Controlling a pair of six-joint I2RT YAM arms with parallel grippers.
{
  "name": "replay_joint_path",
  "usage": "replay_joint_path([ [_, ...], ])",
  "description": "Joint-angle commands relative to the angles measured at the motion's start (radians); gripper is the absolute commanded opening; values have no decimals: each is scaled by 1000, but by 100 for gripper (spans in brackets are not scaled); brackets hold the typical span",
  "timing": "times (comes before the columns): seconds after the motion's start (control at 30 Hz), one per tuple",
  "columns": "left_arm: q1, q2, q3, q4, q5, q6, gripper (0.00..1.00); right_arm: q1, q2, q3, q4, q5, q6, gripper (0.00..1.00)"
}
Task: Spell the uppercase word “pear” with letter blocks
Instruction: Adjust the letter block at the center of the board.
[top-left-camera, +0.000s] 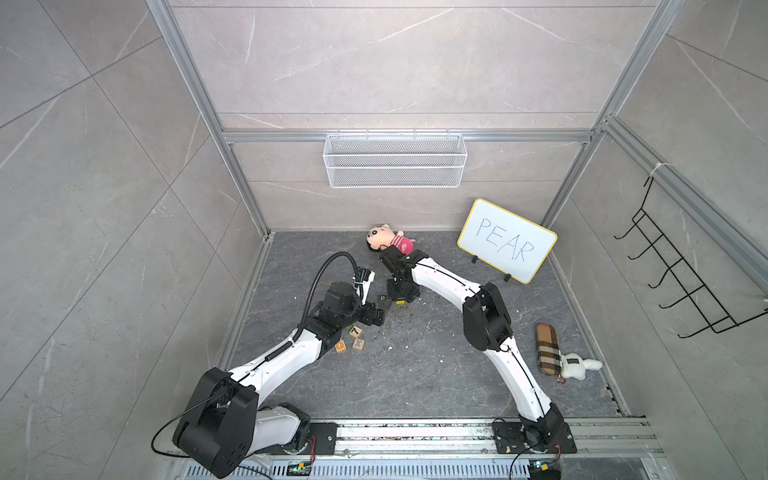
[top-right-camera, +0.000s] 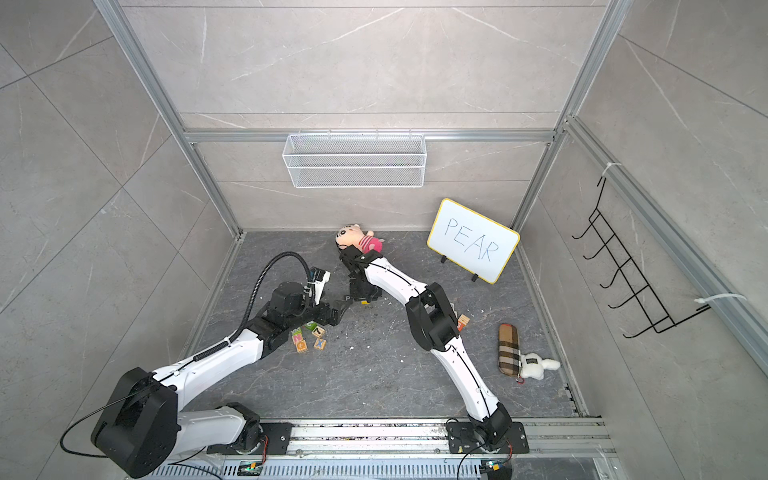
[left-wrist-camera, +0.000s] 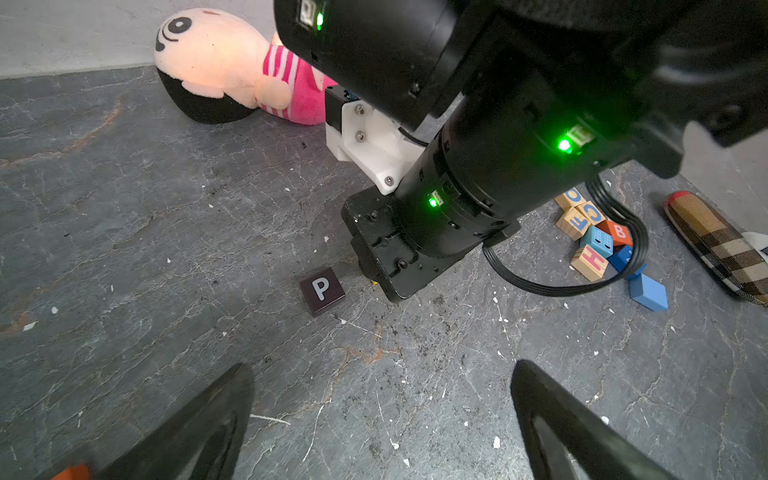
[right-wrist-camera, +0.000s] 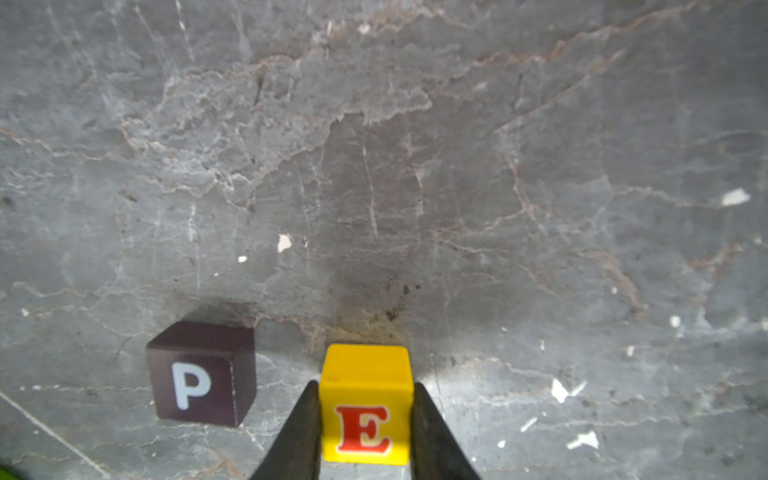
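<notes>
The floor (top-left-camera: 415, 374) is a dark grey slab veined like slate, gritty with pale chips, and walled in by lighter marble-look panels.

Farthest left, the left gripper (left-wrist-camera: 382, 365) is held up off the slab with its jaws spread wide and nothing between them, aimed toward the middle. Beside that arm sits a small cluster of plain-wood cubes (top-left-camera: 351, 338) with coloured characters, which the word does not need.

Toward the middle, the P block (right-wrist-camera: 203, 374) lies flat on the slab: a matt, near-black cube with crisp edges and a white P facing up. Just to its right, across a narrow gap, is the E block (right-wrist-camera: 365, 415), glossy yellow with softly rounded corners and a red serif E. The right gripper (right-wrist-camera: 365, 388) has it pinched, with a black tapered finger on each side face. I cannot tell whether the cube rests on the slab or hovers just above it.

This looks like the setting-down of the second letter. The next move probably calls for a gentle release and a straight lift, so the slick cube is not dragged or twisted out of line with the P.

A and R are yet to come, and I cannot pick them out for certain. Farther right, a yellow-rimmed whiteboard (top-left-camera: 507, 241) reads PEAR, and a plaid pouch (top-left-camera: 546, 349) lies near the wall.
</notes>
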Motion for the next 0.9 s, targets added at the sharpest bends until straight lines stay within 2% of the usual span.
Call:
replay_joint_path([
  [0.0, 6, -27, -7, 36, -3, 10, 99, 16, -19, -16, -37, 14, 20, 34],
  [0.23, 6, -31, -6, 31, -9, 14, 99, 16, -8, -1, -44, 20, 25, 36],
  [0.37, 6, -29, -4, 31, -9, 15, 99, 16, -8, 5, -44, 23, 22, 46],
  [0.63, 6, -29, 2, 23, -7, 18, 99, 16, -3, 33, -58, 33, 15, 51],
  [0.77, 7, -35, 1, 17, -7, 19, 99, 16, -23, 35, -55, 37, 4, 62],
  [0.87, 6, -38, 3, 5, -4, 14, 99, 16, -46, 33, -48, 34, -6, 66],
])
